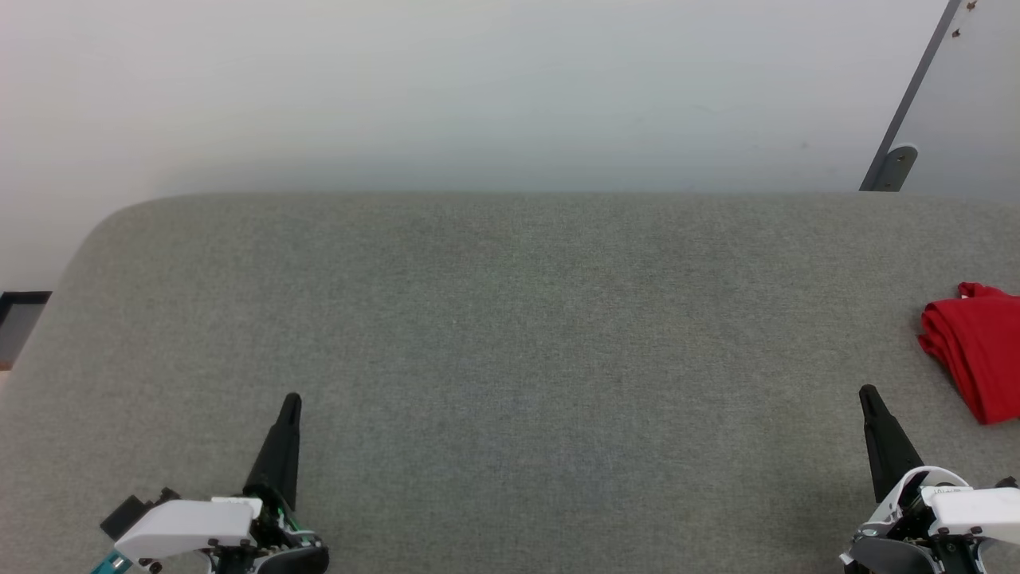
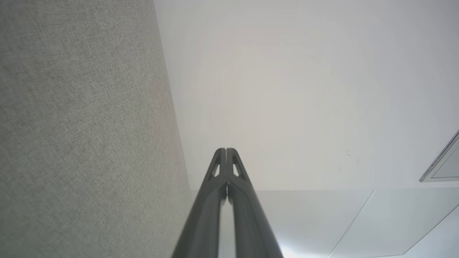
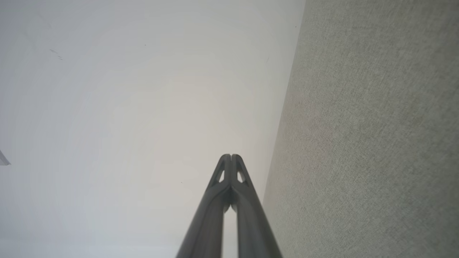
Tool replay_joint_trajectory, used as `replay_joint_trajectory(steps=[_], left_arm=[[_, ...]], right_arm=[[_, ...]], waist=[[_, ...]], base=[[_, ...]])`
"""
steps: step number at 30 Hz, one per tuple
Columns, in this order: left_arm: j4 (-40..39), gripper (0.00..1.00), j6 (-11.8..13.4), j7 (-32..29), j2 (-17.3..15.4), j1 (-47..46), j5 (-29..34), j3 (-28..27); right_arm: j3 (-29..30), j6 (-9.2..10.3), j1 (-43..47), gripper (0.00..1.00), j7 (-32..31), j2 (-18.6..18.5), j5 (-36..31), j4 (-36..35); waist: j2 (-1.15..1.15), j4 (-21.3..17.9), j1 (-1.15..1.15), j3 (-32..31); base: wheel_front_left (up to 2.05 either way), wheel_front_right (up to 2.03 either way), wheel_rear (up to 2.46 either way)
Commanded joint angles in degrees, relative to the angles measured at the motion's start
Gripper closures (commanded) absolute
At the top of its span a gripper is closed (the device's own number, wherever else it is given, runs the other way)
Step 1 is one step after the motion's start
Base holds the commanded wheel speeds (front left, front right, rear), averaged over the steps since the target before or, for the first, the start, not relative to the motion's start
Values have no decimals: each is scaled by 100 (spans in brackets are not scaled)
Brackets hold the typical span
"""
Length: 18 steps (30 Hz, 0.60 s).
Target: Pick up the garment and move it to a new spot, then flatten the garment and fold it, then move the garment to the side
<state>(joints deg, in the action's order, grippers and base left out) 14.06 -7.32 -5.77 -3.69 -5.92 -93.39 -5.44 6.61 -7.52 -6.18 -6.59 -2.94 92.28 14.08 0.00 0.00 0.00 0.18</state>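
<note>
Most of the head view is taken up by the broad grey cloth-covered table (image 1: 510, 335), its rounded far-left corner and straight far edge set against a plain pale wall (image 1: 478, 96). A slanted grey metal strut (image 1: 908, 104) stands beyond the far-right corner. The soft red fabric garment (image 1: 976, 351) lies at the table's right edge as a compact bundle. Stacked layers show along its left side, and the frame cuts off its right part, so I cannot tell whether it overhangs. No white sleeves or lettering can be made out. From those neat layers I judge that the fold is made and the garment is set aside, so what remains is to leave it undisturbed. The right gripper (image 1: 867, 392), with two long dark tapered fingers on a white wrist, sits by the near edge, near the bundle but apart from it. Its own wrist view shows the jaws pressed together (image 3: 231, 156). The left gripper (image 1: 292, 401), of the same build, rests well apart near the near-left corner, with its jaws likewise together (image 2: 226, 150) on nothing. To finish well, the right arm should draw straight back toward the near edge and avoid swinging rightward, where a fingertip could snag the top layer and spill the fold. If the bundle needs nudging, the jaws should part first and take every layer at its near side. The bundle should then slide along the cloth, since lifting it could let the fold fall open.
</note>
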Motion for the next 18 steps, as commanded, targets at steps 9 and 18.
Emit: replay_joint_trajectory(steps=[9, 18], left_arm=[[8, 100, -30, -17, 18, -56, 31, -24], [8, 100, -30, -28, 27, -58, 47, -36]], right_arm=[[-2, 6, -17, 100, -14, 20, 18, 2], [-4, 6, -17, 100, -13, 20, 20, 2]], waist=[[0, 0, 0, 0], [0, 0, 0, 0]], base=[[0, 0, 0], [0, 0, 0]])
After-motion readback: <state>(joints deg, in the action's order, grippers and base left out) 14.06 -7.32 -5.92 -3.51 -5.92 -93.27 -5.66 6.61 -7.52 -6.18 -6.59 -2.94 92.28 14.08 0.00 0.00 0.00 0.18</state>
